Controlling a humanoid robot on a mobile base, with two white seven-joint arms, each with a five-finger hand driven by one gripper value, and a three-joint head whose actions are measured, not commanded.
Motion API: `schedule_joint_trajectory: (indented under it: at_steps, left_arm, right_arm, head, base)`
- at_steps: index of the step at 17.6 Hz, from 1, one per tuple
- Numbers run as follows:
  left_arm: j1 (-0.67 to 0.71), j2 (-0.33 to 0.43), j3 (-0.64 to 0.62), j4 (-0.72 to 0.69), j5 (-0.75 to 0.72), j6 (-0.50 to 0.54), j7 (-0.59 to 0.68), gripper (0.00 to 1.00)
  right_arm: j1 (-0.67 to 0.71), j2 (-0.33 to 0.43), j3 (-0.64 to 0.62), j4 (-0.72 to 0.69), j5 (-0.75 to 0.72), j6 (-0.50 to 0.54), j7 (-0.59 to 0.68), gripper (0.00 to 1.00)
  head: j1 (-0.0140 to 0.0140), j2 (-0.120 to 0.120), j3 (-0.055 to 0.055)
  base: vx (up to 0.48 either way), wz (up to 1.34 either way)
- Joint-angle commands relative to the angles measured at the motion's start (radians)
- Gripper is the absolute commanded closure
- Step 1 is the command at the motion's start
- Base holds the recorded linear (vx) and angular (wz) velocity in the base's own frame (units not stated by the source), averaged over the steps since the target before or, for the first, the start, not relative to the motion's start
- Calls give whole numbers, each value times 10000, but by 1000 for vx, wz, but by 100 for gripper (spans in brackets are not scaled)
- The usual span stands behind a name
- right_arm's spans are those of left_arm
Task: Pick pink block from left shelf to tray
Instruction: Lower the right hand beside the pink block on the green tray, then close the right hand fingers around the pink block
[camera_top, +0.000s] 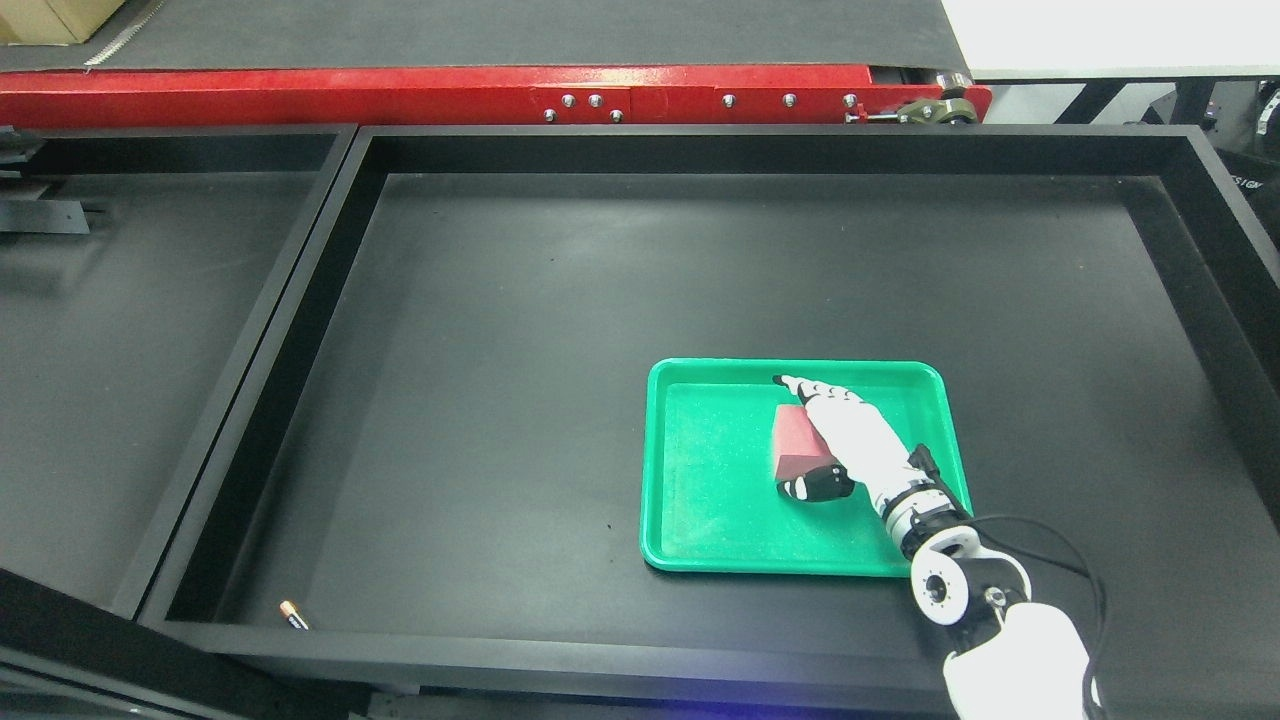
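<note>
Head view: I look down on a large black framed bin (760, 150) with a second black compartment (150, 350) to its left.
Right arm: mine comes in from the lower right corner, white with black joints, and reaches up and left over the tray.
Right robot hand (840, 440): it lies over the tray, fingers (800, 383) stretched toward the tray's far rim, the thumb (815, 485) curled under the block's near end.
Grip: the thumb and palm touch the block; I cannot tell whether I pinch it, or how firmly.
Pink block (795, 445): 1 block, inside the tray, right of its middle, partly hidden by my palm; whether it rests on the tray floor I cannot tell.
Tray (700, 480): green, rectangular, on the bin floor, right of centre and toward the near side.
Small item (293, 615): 1 tiny orange and black object in the bin's near left corner, too small to name.
Far edge: a red metal beam (450, 95) with bolts runs across the top, beyond the bin.
</note>
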Motion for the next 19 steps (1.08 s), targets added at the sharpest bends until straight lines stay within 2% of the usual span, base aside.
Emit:
schedule_joint_trajectory:
  at_steps: [1, 4, 6, 9, 16, 18, 19]
  left_arm:
    - [199, 175, 0, -175, 0, 6, 3, 0]
    - [199, 175, 0, -175, 0, 6, 3, 0]
    - [199, 175, 0, -175, 0, 6, 3, 0]
    - [199, 175, 0, -175, 0, 6, 3, 0]
    - [199, 175, 0, -175, 0, 6, 3, 0]
    - [199, 175, 0, -175, 0, 6, 3, 0]
    - [199, 175, 0, -175, 0, 6, 3, 0]
  right_arm:
    - [123, -175, -65, 201, -12, 289, -12, 2]
    - [154, -175, -249, 186, -27, 305, -135, 3]
    - [169, -175, -296, 186, -27, 290, -150, 12]
    - [169, -175, -357, 186, -27, 274, -166, 31]
    - [169, -175, -480, 186, -43, 45, -502, 86]
    - [169, -175, -785, 170, -88, -215, -747, 96]
    - [154, -175, -908, 155, -89, -293, -916, 97]
  head:
    - [0, 0, 0]
    - [0, 0, 0]
    - [0, 0, 0]
    - [0, 0, 0]
    - [0, -2, 0]
    - [0, -2, 0]
    - [0, -2, 0]
  base:
    - [0, 0]
    - [0, 0]
    - [0, 0]
    - [0, 0]
    - [0, 0]
    - [0, 0]
    - [0, 0]
